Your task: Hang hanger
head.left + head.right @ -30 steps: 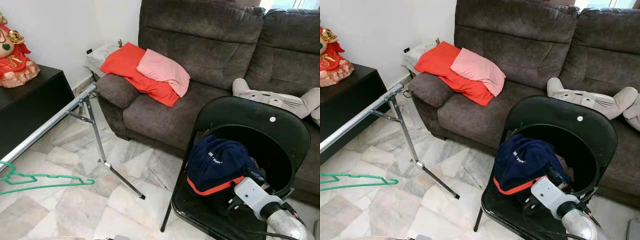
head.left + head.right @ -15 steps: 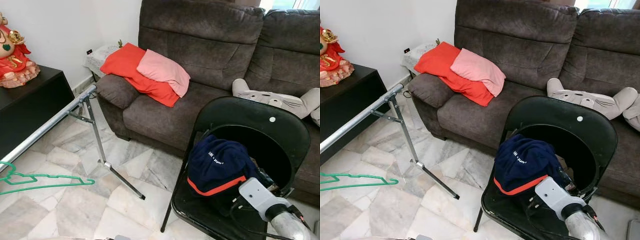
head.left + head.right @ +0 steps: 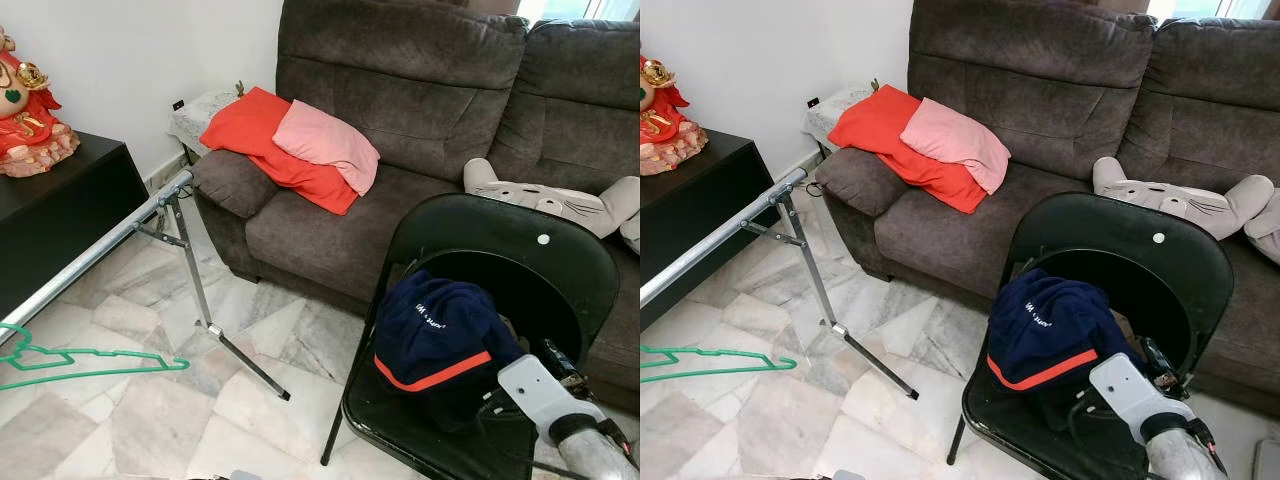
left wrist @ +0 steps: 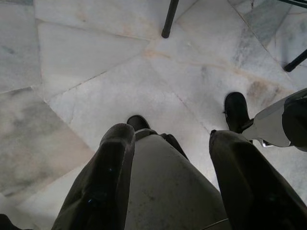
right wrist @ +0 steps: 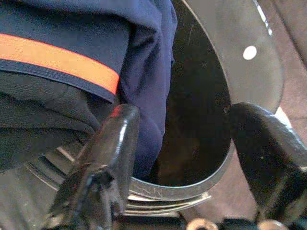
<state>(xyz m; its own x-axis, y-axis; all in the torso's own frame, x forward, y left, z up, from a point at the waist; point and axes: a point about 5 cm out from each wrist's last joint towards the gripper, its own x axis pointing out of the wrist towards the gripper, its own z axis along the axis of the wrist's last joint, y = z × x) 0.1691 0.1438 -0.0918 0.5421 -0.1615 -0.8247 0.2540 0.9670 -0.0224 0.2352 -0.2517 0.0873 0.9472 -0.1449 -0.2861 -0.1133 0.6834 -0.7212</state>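
Right gripper (image 5: 177, 143) drawn back from the garment (image 3: 435, 335) on the chair (image 3: 560, 260), jaws spread, empty. Left gripper (image 4: 168, 163) idle over the floor, jaws spread. Risk: snagging the garment, missing the hanger (image 3: 70, 358) by the rail (image 3: 95, 250).

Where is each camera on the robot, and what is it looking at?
Head eyes: look down at the green hanger, rail, sofa and black chair; right arm shows.
Left wrist: down at the floor; open left gripper.
Right wrist: open right gripper at the navy garment.
Shared: chair and garment.
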